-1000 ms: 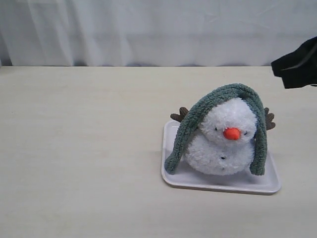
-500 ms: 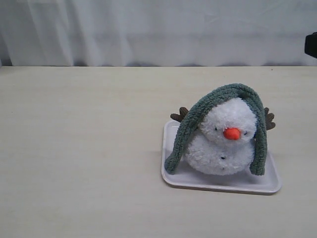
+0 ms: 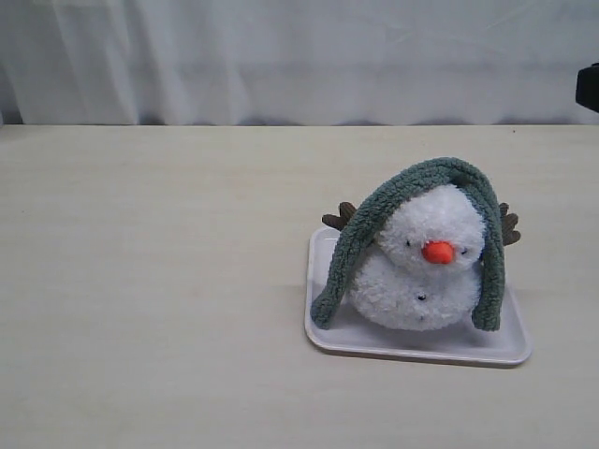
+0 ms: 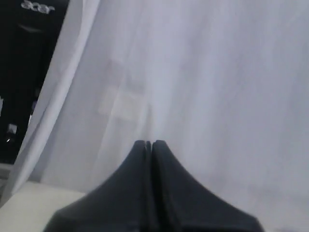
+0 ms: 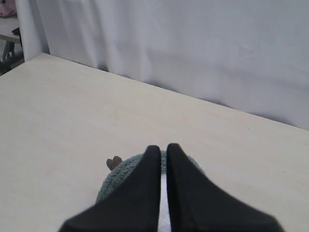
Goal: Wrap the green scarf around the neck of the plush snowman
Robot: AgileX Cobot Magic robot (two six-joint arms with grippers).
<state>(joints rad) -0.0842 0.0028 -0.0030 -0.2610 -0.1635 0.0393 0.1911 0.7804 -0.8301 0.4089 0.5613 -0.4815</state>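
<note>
The plush snowman (image 3: 419,281) sits upright on a white tray (image 3: 323,329), orange nose facing the camera. The green scarf (image 3: 374,210) is draped over the top of its head, and both ends hang down its sides to the tray; it does not lie in the neck (image 3: 395,262) crease. My right gripper (image 5: 163,147) is high up, to the right of and in front of the snowman, shut apart from a thin slit and holding nothing, with the green scarf (image 5: 120,170) and a brown twig arm (image 5: 114,162) showing below it. My left gripper (image 4: 148,142) is shut, empty and faces the curtain.
A white curtain (image 3: 299,56) hangs along the table's far edge. A black part of the right arm (image 3: 590,86) shows at the right border of the exterior view. The bare wooden table (image 3: 150,281) stretches to the left of the tray.
The right arm has pulled back to the right, almost out of the exterior view. The snowman and scarf have not moved.
</note>
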